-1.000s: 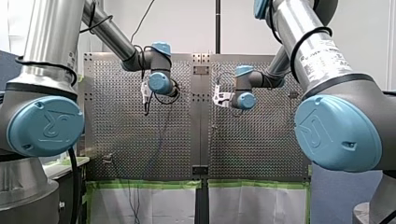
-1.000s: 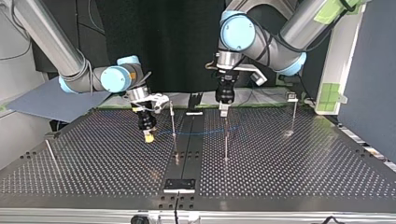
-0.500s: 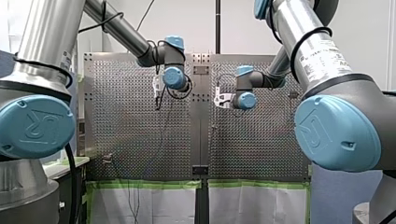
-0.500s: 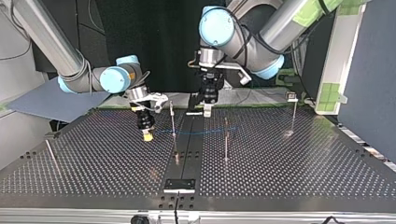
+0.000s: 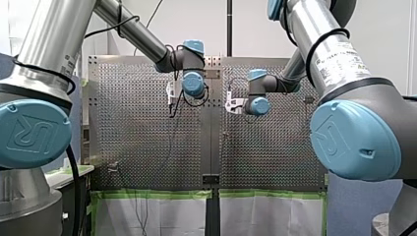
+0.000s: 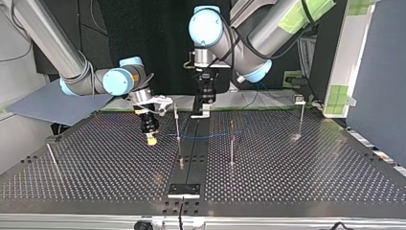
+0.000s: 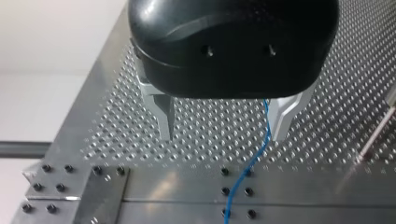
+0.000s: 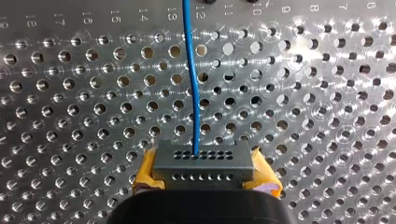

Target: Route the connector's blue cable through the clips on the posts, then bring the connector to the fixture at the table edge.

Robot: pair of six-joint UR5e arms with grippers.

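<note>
Sideways across the top view goes my left arm, which takes the left end effector [image 7: 223,135] off the post [image 6: 232,146] it hung above a second ago and brings it over the table's [image 6: 297,182] centre strip, nearer the right end effector [image 8: 204,175]; my right arm and its load sit where they were. The left end effector's metal fingers [image 7: 166,119] stand wide apart and grip nothing, though the blue cable [image 8: 191,93] runs under it between them, just beside one finger and touching neither. The right end effector's yellow pads [image 8: 147,170] are closed on the dark connector [image 8: 203,161], held low over the table, and the cable leaves the connector's face straight ahead of it. From there the cable stretches past a second post [image 6: 177,125], which stands between the two end effectors, and on toward the first post beyond the left one. It crosses both well below their tops, and whether it is caught on either is too small to tell, so I judge the routing barely begun. A dark plate [image 6: 184,190], probably the fixture, lies at the table edge well apart from both end effectors, so the delivery is still to do.
</note>
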